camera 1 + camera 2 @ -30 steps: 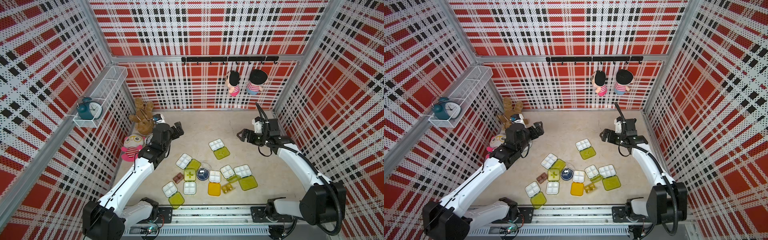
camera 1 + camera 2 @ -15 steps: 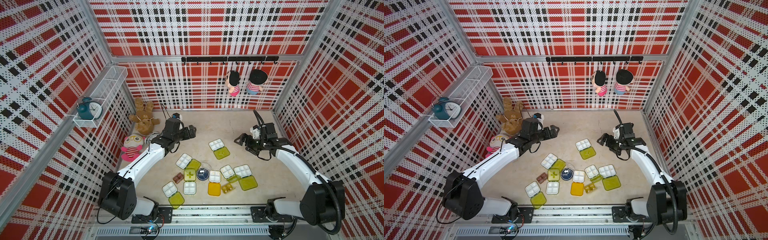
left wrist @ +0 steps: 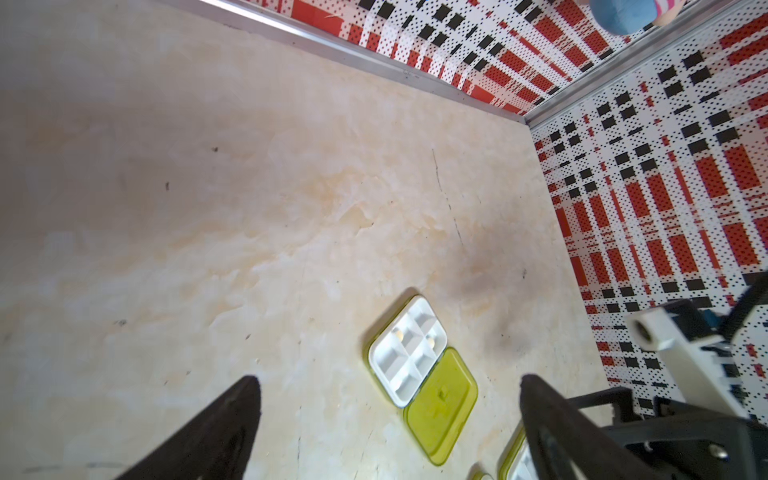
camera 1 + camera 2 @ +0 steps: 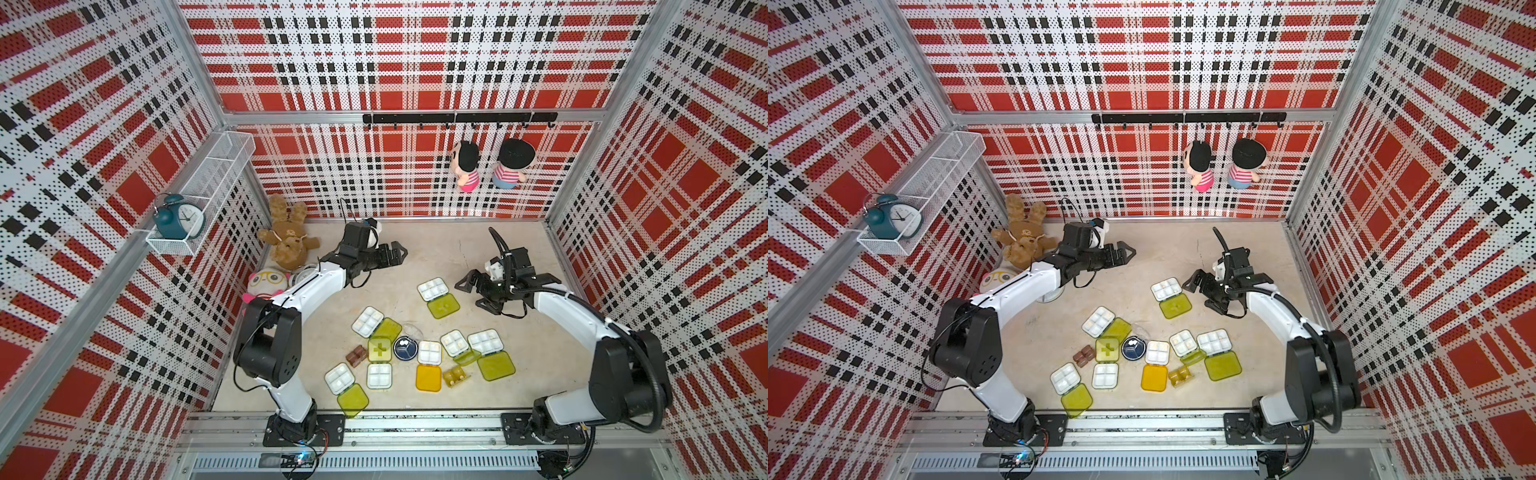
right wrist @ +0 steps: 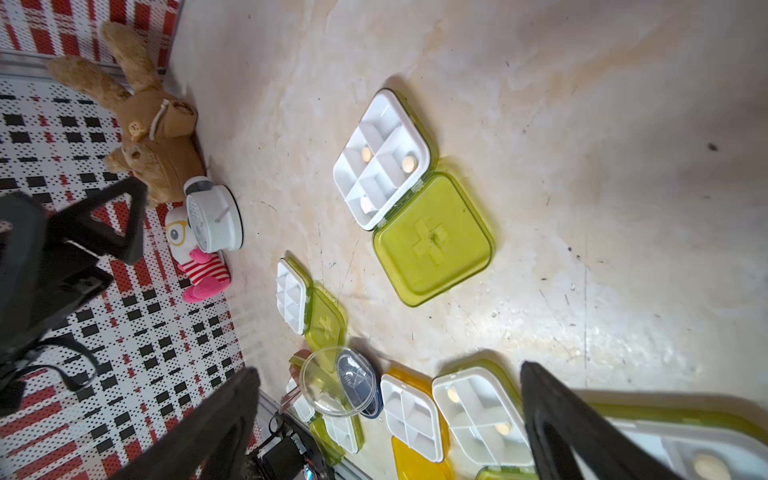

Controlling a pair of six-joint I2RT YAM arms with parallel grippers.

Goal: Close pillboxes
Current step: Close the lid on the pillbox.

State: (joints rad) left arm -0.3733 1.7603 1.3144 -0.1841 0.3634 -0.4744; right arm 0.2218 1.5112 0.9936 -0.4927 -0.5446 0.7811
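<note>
Pillboxes mostly lids-open on table; left arm and right arm above, jaws spread wide, gripping nothing.

Both top views: high at front, above arm bases, steep downward look toward back wall. Far off, whole table in frame. Near-identical coverage, slight sideways offset.
Left wrist view: low, close over table, facing back right corner.
Right wrist view: close, facing left wall and brown plush.
All four share an open pillbox.
</note>
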